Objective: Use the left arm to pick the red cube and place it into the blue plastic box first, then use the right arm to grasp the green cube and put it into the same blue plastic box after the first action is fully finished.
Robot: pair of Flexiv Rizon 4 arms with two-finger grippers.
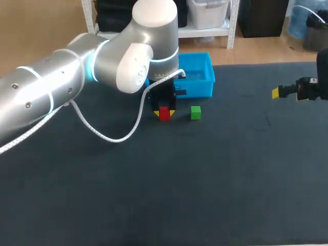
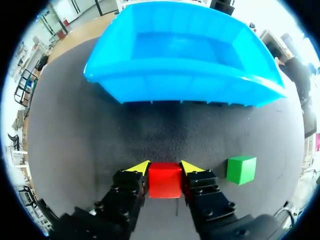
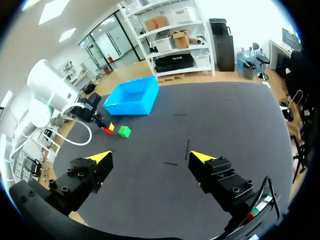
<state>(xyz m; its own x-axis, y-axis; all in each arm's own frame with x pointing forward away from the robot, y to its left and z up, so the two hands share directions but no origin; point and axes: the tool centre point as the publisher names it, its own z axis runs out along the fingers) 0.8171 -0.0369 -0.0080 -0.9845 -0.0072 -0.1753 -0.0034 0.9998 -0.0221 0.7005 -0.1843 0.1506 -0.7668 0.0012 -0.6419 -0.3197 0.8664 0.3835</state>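
Head view overhead, left wrist close, right wrist far; shared box (image 1: 200, 88)

Dark matte table (image 1: 215, 184); few short thin marks (image 3: 188, 148) near middle.

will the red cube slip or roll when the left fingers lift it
Probably rigid: the red cube shows crisp flat faces between the left gripper's fingers. Unlikely to roll, since it sits flat on the table. Its smooth-looking sides might slip if the squeeze is light.
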